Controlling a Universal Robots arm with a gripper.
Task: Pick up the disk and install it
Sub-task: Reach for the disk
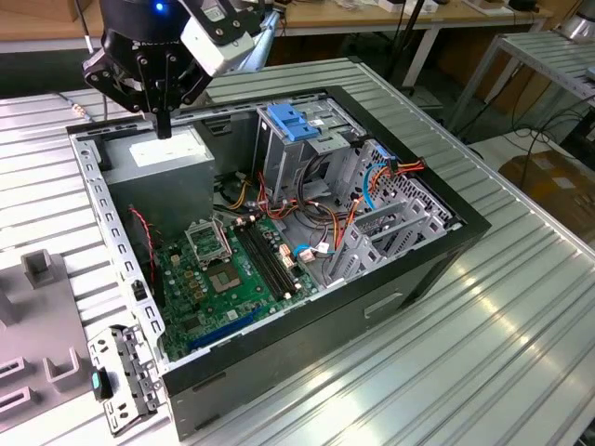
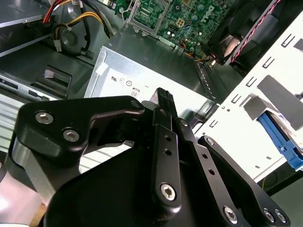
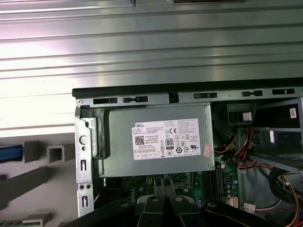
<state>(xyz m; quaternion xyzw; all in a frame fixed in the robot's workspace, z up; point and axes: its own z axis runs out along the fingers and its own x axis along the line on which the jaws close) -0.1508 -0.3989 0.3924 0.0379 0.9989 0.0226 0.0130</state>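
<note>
Blue plastic gives it away: the disk (image 2: 279,137) shows one blue side rail in the second wrist view, lying outside the computer case (image 1: 437,251), just past the case's pale perforated wall and beside a grey block of the fixture (image 1: 37,316). In the first wrist view the disk (image 3: 9,152) is a thin blue strip, again next to those grey blocks, and little more of it can be made out. It sits well apart from the gripper (image 1: 164,125), which hangs over the power supply (image 1: 172,163) in the case's far corner on the exterior view's left. The black fingers (image 2: 163,109) are pressed together and hold nothing, their tips pointing straight down just above the supply's white sticker. Both wrist views confirm it, with the grey box of the power supply (image 3: 158,144) lying right below the black linkage. Moving outward, the green motherboard (image 1: 223,269) lies flat on the case floor, and orange and red cables (image 1: 316,218) snake across to the drive cages. A light-blue bracket (image 1: 293,121) lies flat on the top of the metal bay. The whole case rests open on the ribbed aluminium tabletop (image 1: 483,353), with the fixture alongside it on the exterior view's left.
</note>
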